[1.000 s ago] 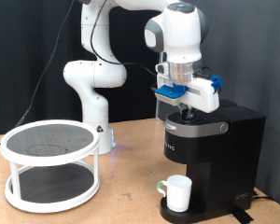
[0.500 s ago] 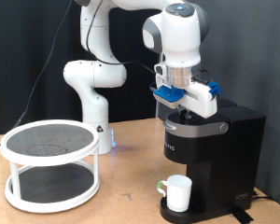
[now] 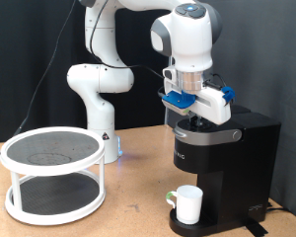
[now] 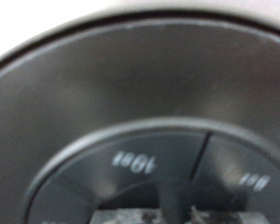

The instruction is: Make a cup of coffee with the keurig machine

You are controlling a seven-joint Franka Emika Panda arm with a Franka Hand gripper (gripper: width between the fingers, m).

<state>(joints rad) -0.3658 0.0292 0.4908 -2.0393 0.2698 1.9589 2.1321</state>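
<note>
Partly hidden claw (image 3: 194, 118) atop keurig machine (image 3: 227, 163)

We see a glossy white arm (image 3: 109, 74) built of rounded segments with dark grey joint rings. Near the keurig (image 3: 225, 163), its hand carries a blue bracket (image 3: 180, 98) and a white box (image 3: 216, 102). A black cable (image 3: 143, 69) trails behind.

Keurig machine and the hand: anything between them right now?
Nothing shows between them. In the exterior view the hand sits right on the keurig machine lid; the wrist view shows only the lid close up.
</note>
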